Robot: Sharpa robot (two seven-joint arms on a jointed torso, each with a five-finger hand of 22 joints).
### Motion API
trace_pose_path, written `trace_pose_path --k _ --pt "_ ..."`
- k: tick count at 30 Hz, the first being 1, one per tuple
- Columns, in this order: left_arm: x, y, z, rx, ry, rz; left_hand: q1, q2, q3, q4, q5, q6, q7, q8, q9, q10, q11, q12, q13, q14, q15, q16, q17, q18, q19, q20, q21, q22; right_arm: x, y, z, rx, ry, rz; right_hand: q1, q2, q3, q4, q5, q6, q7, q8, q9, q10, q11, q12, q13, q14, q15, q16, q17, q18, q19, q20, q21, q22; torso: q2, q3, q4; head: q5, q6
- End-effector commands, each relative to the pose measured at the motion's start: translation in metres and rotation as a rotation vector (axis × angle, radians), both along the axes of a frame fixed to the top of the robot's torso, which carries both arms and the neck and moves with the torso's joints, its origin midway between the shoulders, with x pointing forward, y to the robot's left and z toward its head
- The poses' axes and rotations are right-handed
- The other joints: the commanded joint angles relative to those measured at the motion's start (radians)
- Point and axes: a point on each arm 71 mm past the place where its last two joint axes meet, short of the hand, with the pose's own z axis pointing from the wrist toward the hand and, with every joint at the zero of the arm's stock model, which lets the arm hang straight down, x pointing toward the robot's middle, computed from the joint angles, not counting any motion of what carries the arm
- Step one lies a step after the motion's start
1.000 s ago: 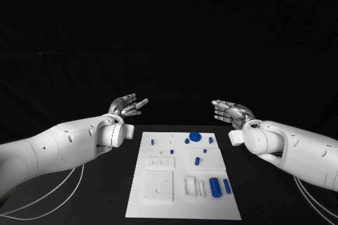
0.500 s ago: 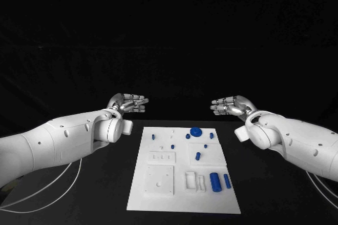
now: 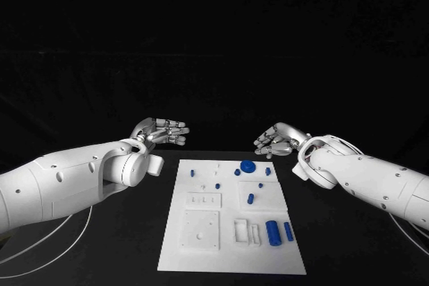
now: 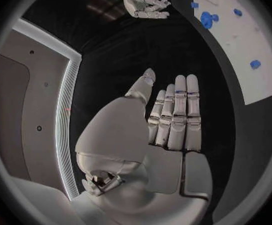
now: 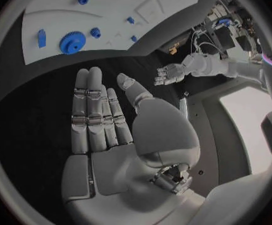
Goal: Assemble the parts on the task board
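Observation:
The white task board (image 3: 228, 258) lies lengthwise in the middle of the black table. Blue parts sit on it: a gear (image 3: 248, 167) at the far end, small pegs (image 3: 250, 198) in the middle, a thick cylinder (image 3: 271, 232) and a thinner one (image 3: 287, 231) near the front right. My left hand (image 3: 163, 132) hovers above the table beyond the board's far left corner, holding nothing. My right hand (image 3: 275, 141) hovers beyond the far right corner, also holding nothing. In the wrist views the left hand (image 4: 167, 120) and right hand (image 5: 101, 115) have straight, extended fingers.
Bare black table surrounds the board (image 4: 245, 45) on both sides. The gear (image 5: 71, 42) and board (image 5: 111, 10) lie beyond my right fingertips. Across the gap, the left hand (image 5: 170, 74) and right hand (image 4: 145, 2) face each other.
Both wrists have turned, so the fingers now point inward across the table. The right hand has shifted inward toward the board's far end. No part has moved.

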Motion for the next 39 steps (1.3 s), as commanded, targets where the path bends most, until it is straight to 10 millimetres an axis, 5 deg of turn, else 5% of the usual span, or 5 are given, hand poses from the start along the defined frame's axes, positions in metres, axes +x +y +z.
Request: trace_pose_path --k 1,7,16,39 --pt "-0.005 -0.007 0.009 -0.004 -0.010 -0.066 -0.006 0.004 -0.003 -0.007 -0.005 0.001 0.003 -0.002 0.000 -0.006 0.002 0.000 0.001 0.010 -0.002 0.007 0.002 0.006 -0.007 -0.002 0.010 0.007 -0.003 0.010 0.003 -0.220 -0.083 0.022 -0.020 -0.051 0.089 -0.005 0.013 0.028 -0.009 0.005 0.003 0.039 -0.016 0.004 0.002 0.034 -0.027 0.339 0.294 0.030 0.087 -0.038 0.209 0.160 0.029 -0.0063 0.0153 -0.006 0.005" --pt "-0.011 -0.007 0.020 -0.017 -0.021 -0.080 -0.013 0.005 -0.008 -0.010 -0.004 -0.001 0.002 -0.002 0.000 -0.009 0.003 0.000 0.001 0.004 -0.001 0.019 0.002 0.006 -0.016 -0.001 0.022 0.014 -0.007 0.029 0.009 -0.342 -0.151 0.053 -0.021 -0.072 0.125 -0.002 -0.020 0.027 -0.009 0.005 0.003 0.001 -0.007 0.005 0.002 0.025 -0.014 0.422 0.330 0.038 0.086 -0.026 0.262 0.232 0.059 -0.0075 0.0299 -0.016 0.016" --pt "-0.019 -0.014 0.028 -0.034 -0.023 -0.112 -0.017 0.005 -0.010 -0.009 -0.004 -0.001 0.003 -0.002 0.000 -0.011 0.003 0.000 0.001 -0.001 0.001 0.019 0.000 0.005 -0.021 0.002 0.020 0.012 -0.008 0.043 0.010 -0.428 -0.211 0.068 -0.011 -0.090 0.144 -0.001 -0.042 0.006 -0.011 0.005 0.001 -0.010 -0.005 0.004 0.002 0.011 -0.012 0.478 0.275 0.033 0.092 -0.025 0.267 0.299 0.082 -0.0107 0.0435 -0.026 0.022" --pt "-0.023 -0.023 0.034 -0.041 -0.026 -0.145 -0.019 0.005 -0.019 -0.005 -0.008 -0.009 0.006 -0.002 0.000 -0.026 0.008 0.000 0.001 -0.004 0.003 0.025 0.000 0.006 -0.016 0.004 0.013 0.003 -0.013 0.054 -0.009 -0.516 -0.216 0.079 -0.012 -0.112 0.198 0.006 -0.081 0.013 -0.006 0.005 0.001 -0.006 -0.003 0.004 0.002 -0.003 -0.010 0.547 0.226 0.032 0.125 -0.023 0.199 0.445 0.114 -0.0078 0.0496 -0.025 0.028"
